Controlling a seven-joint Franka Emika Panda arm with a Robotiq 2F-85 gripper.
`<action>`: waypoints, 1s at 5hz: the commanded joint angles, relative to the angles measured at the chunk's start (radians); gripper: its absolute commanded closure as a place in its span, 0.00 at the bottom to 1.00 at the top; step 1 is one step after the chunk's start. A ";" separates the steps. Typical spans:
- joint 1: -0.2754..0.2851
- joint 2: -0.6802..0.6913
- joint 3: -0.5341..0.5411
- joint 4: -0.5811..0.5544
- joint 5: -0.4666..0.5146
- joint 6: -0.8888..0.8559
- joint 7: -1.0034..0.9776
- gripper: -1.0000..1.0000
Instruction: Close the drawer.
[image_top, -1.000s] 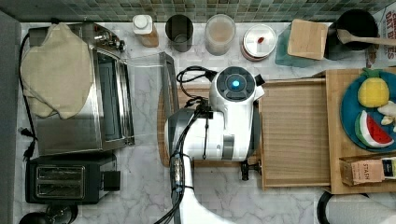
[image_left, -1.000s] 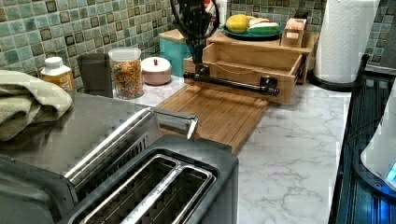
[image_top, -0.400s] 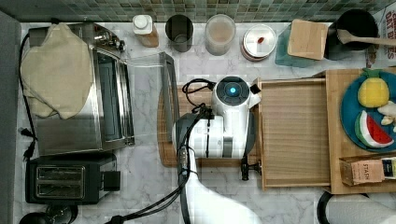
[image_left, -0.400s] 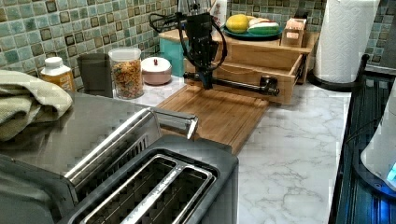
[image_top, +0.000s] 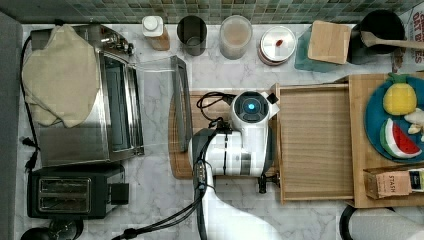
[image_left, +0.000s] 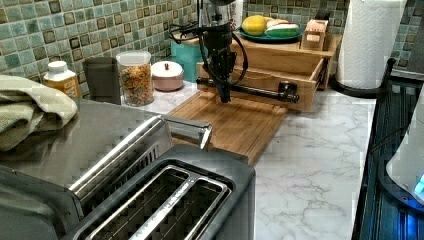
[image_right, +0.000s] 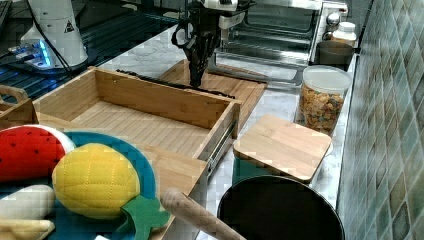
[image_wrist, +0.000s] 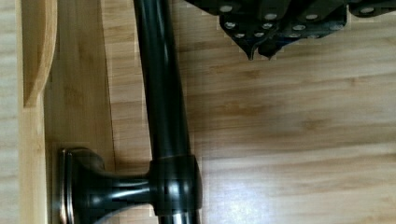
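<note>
In the top view I read "STASH" on a small box (image_top: 395, 183) on the wooden stand (image_top: 361, 150), and part of "OAT" on a package at the top view's upper right corner. The drawer (image_top: 315, 145) stands pulled out of the stand toward the top view's left, over the edge of the cutting board (image_top: 181, 150) on the marble worktop (image_top: 155, 200). My arm covers the handle side; the fingers are hidden under the wrist here.

In the left view the fingers (image_left: 223, 95) point straight down just in front of the drawer's (image_left: 260, 82) black bar handle (image_left: 260, 92), their tips well above the cutting board (image_left: 235, 120). They look pressed together, holding nothing.

In the right view the fingers (image_right: 196, 80) hang beyond the drawer's (image_right: 135, 115) front wall, on the handle side. The drawer is wide open and empty, beside a plate (image_right: 140, 165) of toy fruit.

In the wrist view the fingertips (image_wrist: 259, 49) meet, closed on nothing, beside the handle (image_wrist: 163, 93) with a gap of board between. They do not touch the board.
</note>
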 joint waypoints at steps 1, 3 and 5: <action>-0.117 -0.012 -0.079 0.040 -0.006 0.045 -0.176 1.00; -0.220 0.011 -0.142 0.126 -0.035 0.011 -0.323 1.00; -0.359 0.132 -0.205 0.284 0.068 0.055 -0.543 1.00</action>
